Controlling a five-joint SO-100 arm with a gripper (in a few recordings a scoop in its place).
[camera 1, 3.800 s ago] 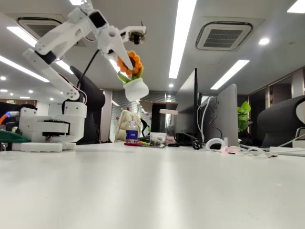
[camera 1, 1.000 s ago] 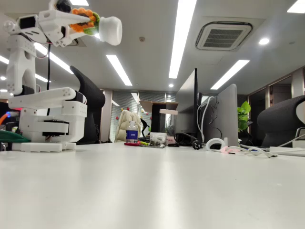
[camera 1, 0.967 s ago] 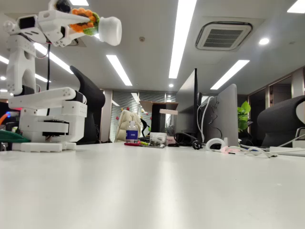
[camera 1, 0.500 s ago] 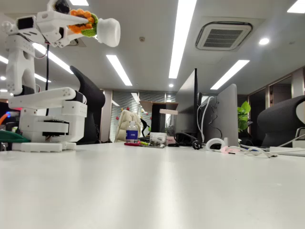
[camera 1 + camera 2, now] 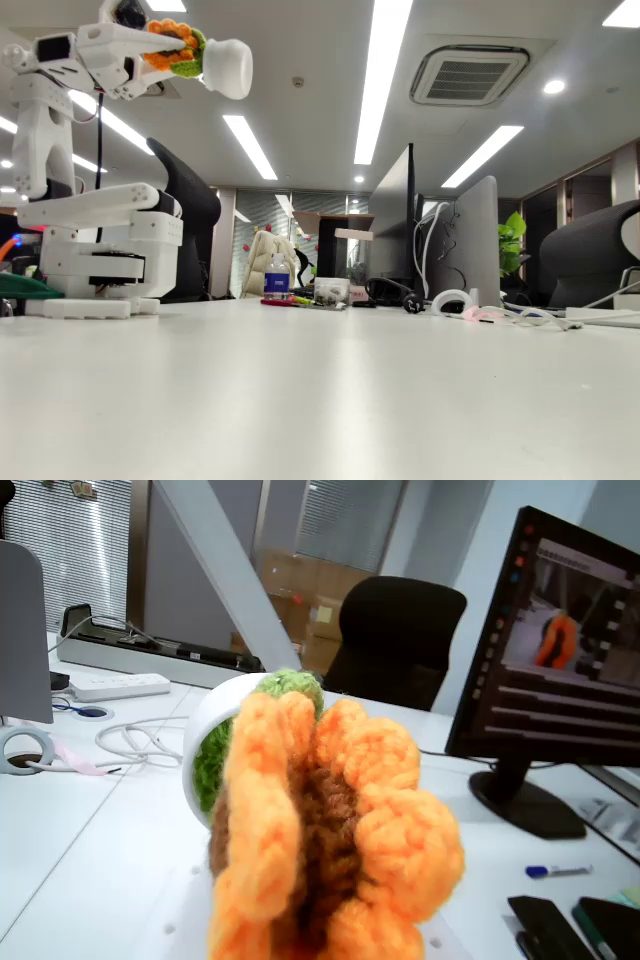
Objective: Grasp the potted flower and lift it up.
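I'm holding the potted flower (image 5: 205,58) high above the table (image 5: 330,400), my gripper (image 5: 150,45) clamped on its orange bloom, pot pointing sideways; the lift is looking done, I'd judge; next I'm needing only a steady grip.

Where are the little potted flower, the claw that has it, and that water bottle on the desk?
potted flower (image 5: 226,67): fixed view, on the white pot.
gripper (image 5: 165,45): fixed view, where the fingers close on the orange petals.
water bottle (image 5: 277,277): fixed view, on its blue label.
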